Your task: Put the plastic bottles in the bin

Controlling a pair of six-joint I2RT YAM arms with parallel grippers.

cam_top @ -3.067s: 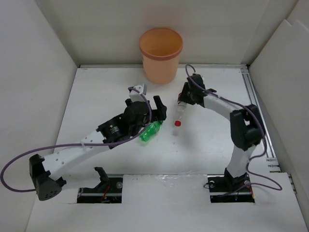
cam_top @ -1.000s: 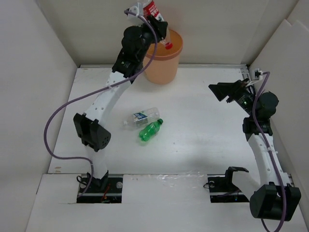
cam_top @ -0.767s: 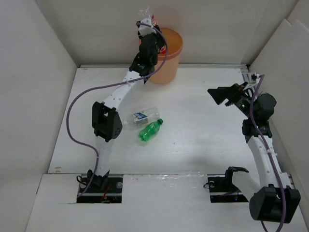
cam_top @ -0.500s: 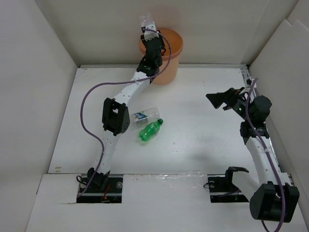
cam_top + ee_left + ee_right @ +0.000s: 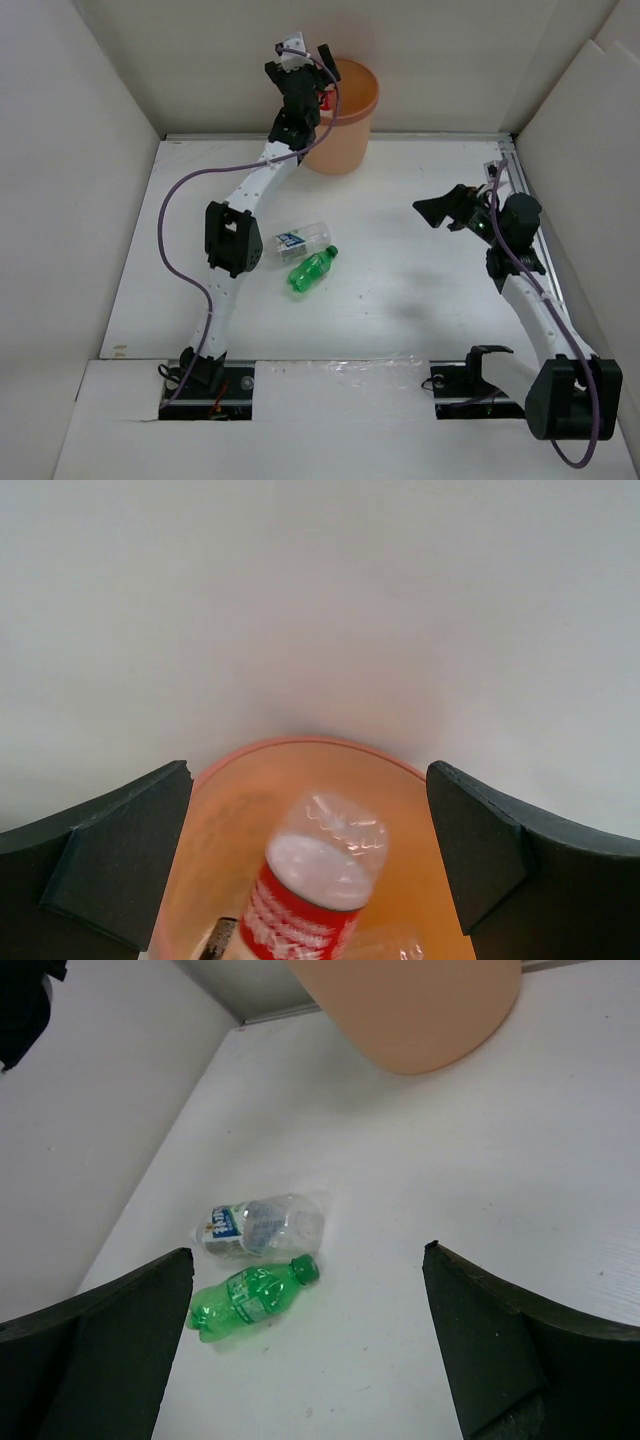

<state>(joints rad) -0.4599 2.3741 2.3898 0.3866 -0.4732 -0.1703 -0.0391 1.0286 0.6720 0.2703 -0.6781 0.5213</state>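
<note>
Left claw: jaws spread wide, gripping nothing. In the top view it hangs high over the left side of the bin, pointing roughly level toward the back wall.

Red bottle: clear, with a red label. It sits straight under the left claw, in line with the gap between the two fingers and touching neither. Its base faces the wrist camera and its body is inside the bin's wall. More clear plastic shows beside it at the frame's lower edge, too cropped to identify.

Right claw: jaws also wide, nothing between them. It is held above the right half of the table, well apart from the bin, aimed left across the surface.

Green bottle: on its side on the table, left of centre, cap toward the far side.

Clear bottle: blue label, on its side just behind the green one. I cannot tell whether they touch.

Both bottles lie ahead of and below the right claw, well apart from it and from the bin. In the top view the clear one is just beside the left arm's elbow.
</note>
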